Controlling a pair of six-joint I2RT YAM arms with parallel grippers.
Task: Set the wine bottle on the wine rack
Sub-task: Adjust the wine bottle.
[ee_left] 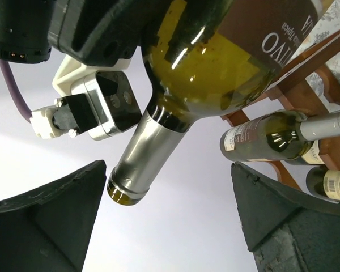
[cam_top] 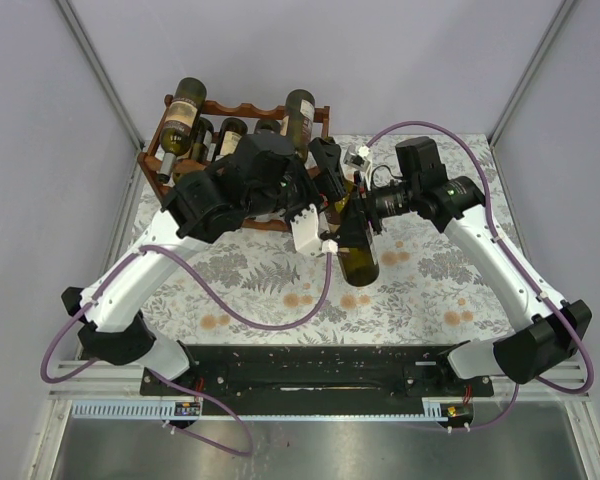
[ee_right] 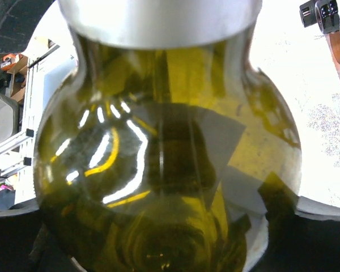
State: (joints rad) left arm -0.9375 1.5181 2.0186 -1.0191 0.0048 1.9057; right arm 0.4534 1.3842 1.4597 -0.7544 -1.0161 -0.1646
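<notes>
The wine bottle [cam_top: 361,258] is green glass with a silver foil neck and hangs tilted above the table, just right of the wine rack [cam_top: 242,106]. My right gripper [ee_right: 167,229] is shut on its body, and the glass [ee_right: 158,170] fills the right wrist view. My left gripper [ee_left: 167,226] is open under the neck. The foil tip [ee_left: 124,190] hangs above and between the dark fingers [ee_left: 45,218], touching neither. In the left wrist view the reddish-brown wavy rack [ee_left: 323,85] is at the right. In the top view a dark left finger shows near the middle.
Several other bottles lie on the rack [cam_top: 185,118] [cam_top: 300,110] [ee_left: 272,136]. A floral cloth [cam_top: 270,275] covers the table. Grey walls stand close behind and beside the rack. Both arms cross over the table's middle, and purple cables [cam_top: 280,320] loop along and over them.
</notes>
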